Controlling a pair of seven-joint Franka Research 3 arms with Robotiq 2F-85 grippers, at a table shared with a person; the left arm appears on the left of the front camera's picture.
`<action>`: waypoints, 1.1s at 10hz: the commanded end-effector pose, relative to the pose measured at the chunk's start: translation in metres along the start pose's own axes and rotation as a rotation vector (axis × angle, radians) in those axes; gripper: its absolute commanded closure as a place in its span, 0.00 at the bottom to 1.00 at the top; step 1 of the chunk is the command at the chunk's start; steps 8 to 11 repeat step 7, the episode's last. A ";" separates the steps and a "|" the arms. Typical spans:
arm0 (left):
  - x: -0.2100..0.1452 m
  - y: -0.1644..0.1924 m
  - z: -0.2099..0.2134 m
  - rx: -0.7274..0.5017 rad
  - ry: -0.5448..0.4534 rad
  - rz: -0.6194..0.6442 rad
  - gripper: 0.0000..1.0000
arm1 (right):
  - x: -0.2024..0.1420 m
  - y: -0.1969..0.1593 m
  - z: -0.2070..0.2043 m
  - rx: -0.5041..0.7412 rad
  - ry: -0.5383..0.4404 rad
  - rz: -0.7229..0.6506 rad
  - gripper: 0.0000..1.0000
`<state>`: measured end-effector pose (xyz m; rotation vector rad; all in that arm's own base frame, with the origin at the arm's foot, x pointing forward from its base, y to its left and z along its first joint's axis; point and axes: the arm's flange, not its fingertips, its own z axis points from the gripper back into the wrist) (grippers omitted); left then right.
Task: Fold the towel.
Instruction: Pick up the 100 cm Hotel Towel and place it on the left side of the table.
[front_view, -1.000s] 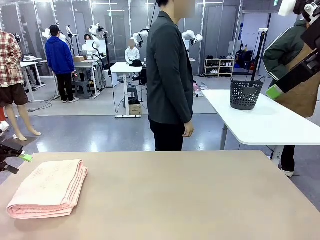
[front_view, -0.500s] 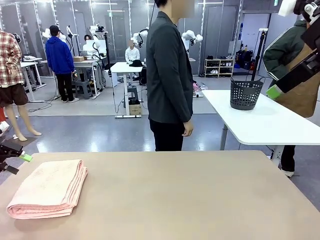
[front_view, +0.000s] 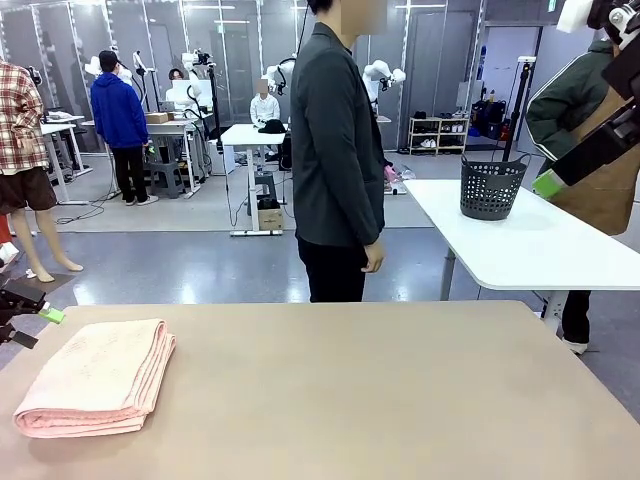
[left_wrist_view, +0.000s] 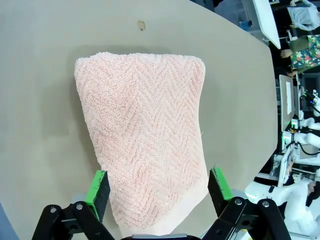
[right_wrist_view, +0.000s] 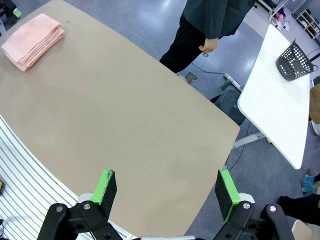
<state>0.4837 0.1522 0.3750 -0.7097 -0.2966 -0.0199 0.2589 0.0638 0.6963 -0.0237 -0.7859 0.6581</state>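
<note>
Beige desk carries the folded towel at its left side, toward the far edge. Left gripper hovers above the towel, fingers spread wide, gripping nothing. Right gripper hangs over bare desk, fingers wide apart, empty. A person stands beyond.

bright even light, wide-angle edge distortion

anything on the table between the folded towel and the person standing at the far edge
Nothing. In the front view, bare tan table runs from the folded towel to the person; the right wrist view shows the same bare stretch.
</note>
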 end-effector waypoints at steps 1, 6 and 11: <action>0.003 0.001 0.000 0.009 -0.005 -0.001 0.00 | 0.001 -0.003 0.000 0.005 0.007 0.010 0.00; 0.003 0.001 0.000 0.009 -0.005 -0.001 0.00 | 0.001 -0.003 0.000 0.005 0.007 0.010 0.00; 0.003 0.001 0.000 0.009 -0.005 -0.001 0.00 | 0.001 -0.003 0.000 0.005 0.007 0.010 0.00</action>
